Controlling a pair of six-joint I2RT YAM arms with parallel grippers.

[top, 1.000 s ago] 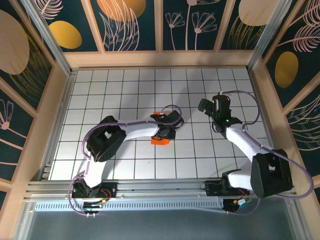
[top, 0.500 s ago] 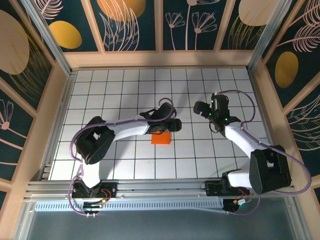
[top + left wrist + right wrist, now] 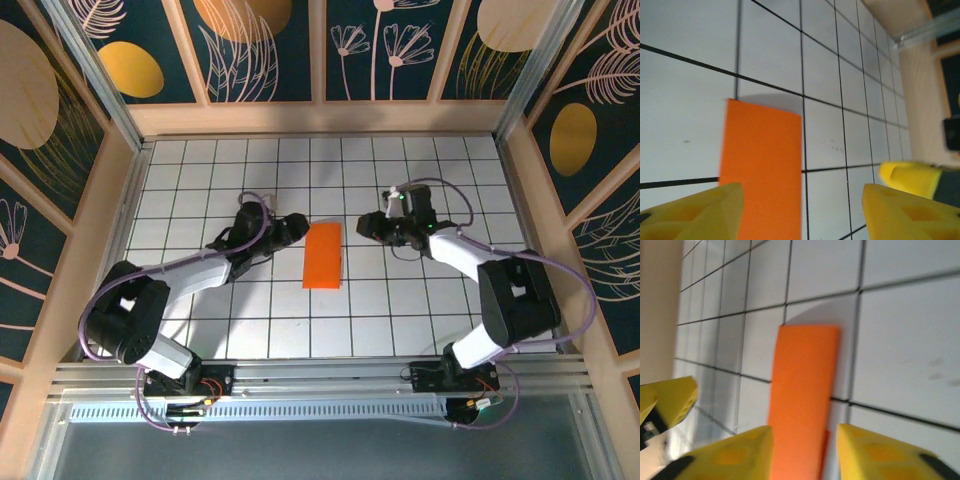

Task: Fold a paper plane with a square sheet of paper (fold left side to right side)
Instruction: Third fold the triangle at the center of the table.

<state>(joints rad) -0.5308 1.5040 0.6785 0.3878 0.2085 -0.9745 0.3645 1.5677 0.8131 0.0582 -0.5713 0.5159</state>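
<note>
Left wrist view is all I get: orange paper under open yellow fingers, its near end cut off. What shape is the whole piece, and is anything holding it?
Observer: From the top camera, the square sheet of paper is folded into a narrow rectangle. It lies free on the table.
Operator: Where are the grippers relative to it?
Observer: The left gripper and right gripper flank its far end. Both are apart from it.
Operator: Is the right one open?
Observer: Yes, its wrist view shows the fingers spread with nothing gripped.
Operator: Are the layers aligned?
Observer: Not quite. That view shows a darker sliver past one long edge.
</note>
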